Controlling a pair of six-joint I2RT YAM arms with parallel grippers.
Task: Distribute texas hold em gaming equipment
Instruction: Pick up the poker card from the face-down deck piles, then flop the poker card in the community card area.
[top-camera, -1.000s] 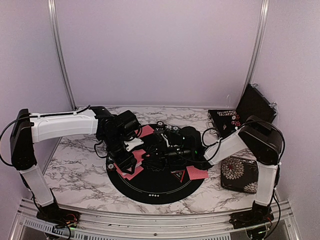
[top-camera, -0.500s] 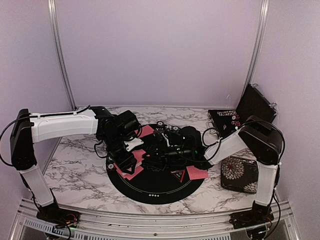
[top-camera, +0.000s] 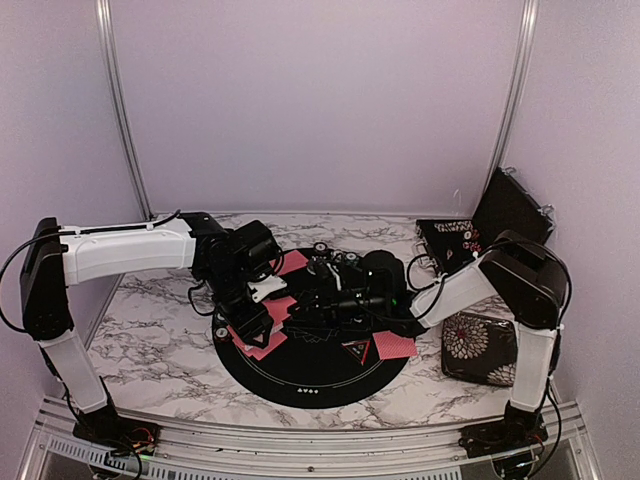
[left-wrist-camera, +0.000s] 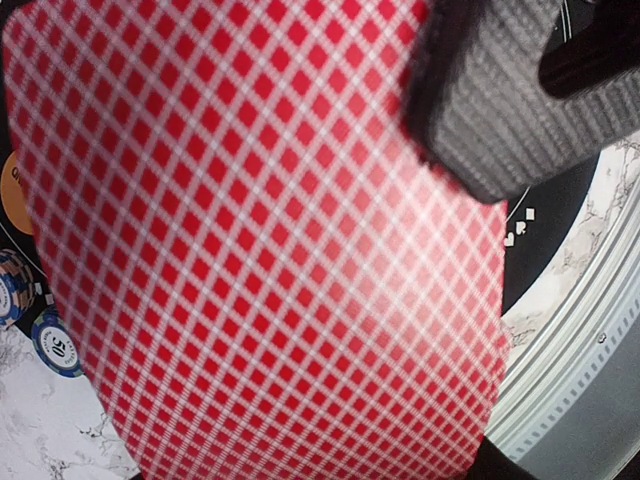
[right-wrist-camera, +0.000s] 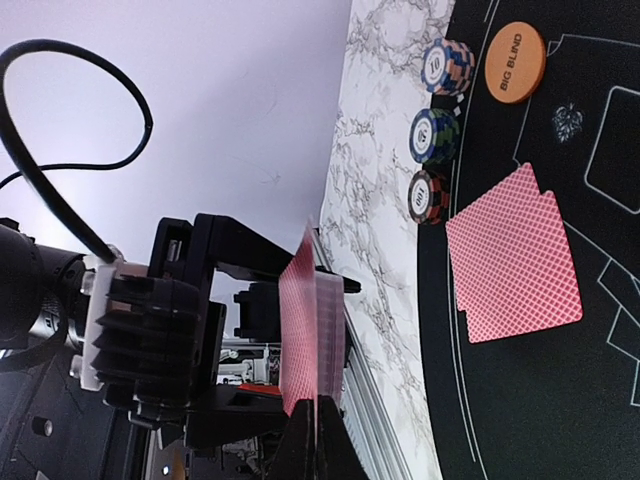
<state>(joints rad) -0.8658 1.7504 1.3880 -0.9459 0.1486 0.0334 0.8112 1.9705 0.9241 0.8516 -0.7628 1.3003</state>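
Far left, the left gripper (top-camera: 250, 322) hangs low over the black mat (top-camera: 280, 380), clamped flat on the pack of cards (left-wrist-camera: 260, 250); its own camera sees little but red lattice, one ribbed fingertip (left-wrist-camera: 480, 100) pressing the pack's top corner; that reads as a dealer's hold, the pack offered edge-on so the partner can peel from it; in the middle, the right gripper (right-wrist-camera: 315, 440) meets it, fingers drawn almost together on the pack's near edge, nothing but thin card between them; one card or several, I cannot tell; my guess is a draw-off is in hand; further right, two dealt cards lie face down on the mat, three chip stacks (right-wrist-camera: 435, 135) lined along the rim beside the orange BIG BLIND button (right-wrist-camera: 515, 55), so that seat looks served; then the black triangle marker (top-camera: 355, 350), and the floral case (top-camera: 475, 350) at the far right, off the mat.
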